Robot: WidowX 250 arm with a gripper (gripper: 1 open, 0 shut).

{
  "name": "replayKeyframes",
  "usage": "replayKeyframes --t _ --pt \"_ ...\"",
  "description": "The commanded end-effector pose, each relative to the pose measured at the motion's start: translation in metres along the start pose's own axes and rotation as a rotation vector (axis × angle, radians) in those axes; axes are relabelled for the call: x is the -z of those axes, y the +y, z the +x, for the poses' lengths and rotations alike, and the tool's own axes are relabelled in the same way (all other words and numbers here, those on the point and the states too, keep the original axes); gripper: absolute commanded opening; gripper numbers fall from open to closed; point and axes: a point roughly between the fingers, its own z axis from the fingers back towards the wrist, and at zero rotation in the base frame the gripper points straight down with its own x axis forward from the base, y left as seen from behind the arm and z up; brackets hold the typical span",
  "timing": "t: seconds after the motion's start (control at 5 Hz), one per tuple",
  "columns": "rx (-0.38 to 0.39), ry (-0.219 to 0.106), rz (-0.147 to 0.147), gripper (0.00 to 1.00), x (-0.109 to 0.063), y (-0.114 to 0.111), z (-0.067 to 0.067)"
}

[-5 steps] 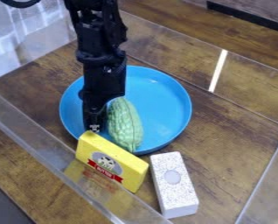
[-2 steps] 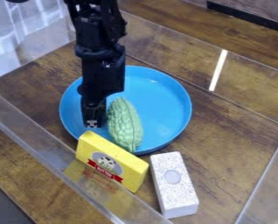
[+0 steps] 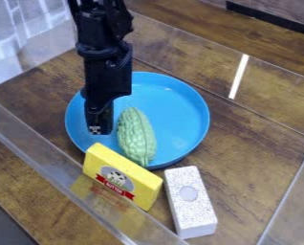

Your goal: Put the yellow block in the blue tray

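Observation:
The yellow block [image 3: 121, 176], with a red-and-white picture label on its side, stands on its long edge on the wooden table just in front of the blue tray [image 3: 181, 107]. The tray is a round shallow blue plate, and a green bumpy vegetable [image 3: 137, 135] rests in its front part. My gripper [image 3: 96, 124] hangs from the black arm over the tray's left side, next to the vegetable and a little behind the block. Its fingers are shut with nothing between them.
A white-grey speckled block [image 3: 189, 200] lies right of the yellow block near the front. Clear plastic walls [image 3: 40, 153] fence the table on the left and front. A reflective strip [image 3: 239, 77] shows on the wood behind the tray.
The arm has shifted slightly left and up over the tray's left side. The blocks, vegetable and tray have not moved.

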Motion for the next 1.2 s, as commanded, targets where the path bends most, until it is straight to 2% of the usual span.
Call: replayKeyframes --t 0.0,0.2,0.4,0.6,1.0 --pt "-0.032 -0.052 0.073 1.0 -0.031 0.012 -0.001" --pt "-0.057 -0.042 0.074 1.0 -0.055 0.017 -0.007" --pt "-0.143 -0.021 0.08 1.0 -0.079 0.027 -0.017" --pt "-0.189 0.0 0.086 1.0 -0.096 0.037 -0.022" --pt "-0.173 -0.007 0.103 1.0 -0.082 0.035 -0.021"
